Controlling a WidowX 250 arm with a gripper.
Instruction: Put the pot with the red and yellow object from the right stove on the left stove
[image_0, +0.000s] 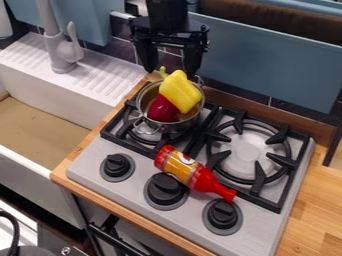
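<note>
Black colours the pincer. Just below it: a yellow pepper, a dark-red fruit, a silver pot. Farther below, a red bottle with an orange-yellow band; black knobs on a light-grey stove. Left of the pincer in view, a white, ribbed sink; right of it, a grey-blue panel.

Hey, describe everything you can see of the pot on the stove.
The pot is small, round and shiny, apparently metal, with a looped handle at the front and part of another at the back. It stands upright, lidless, on the left burner's black grate. A yellow pepper rises past its rim beside a red object. The gripper is behind it; contact is unclear.
</note>
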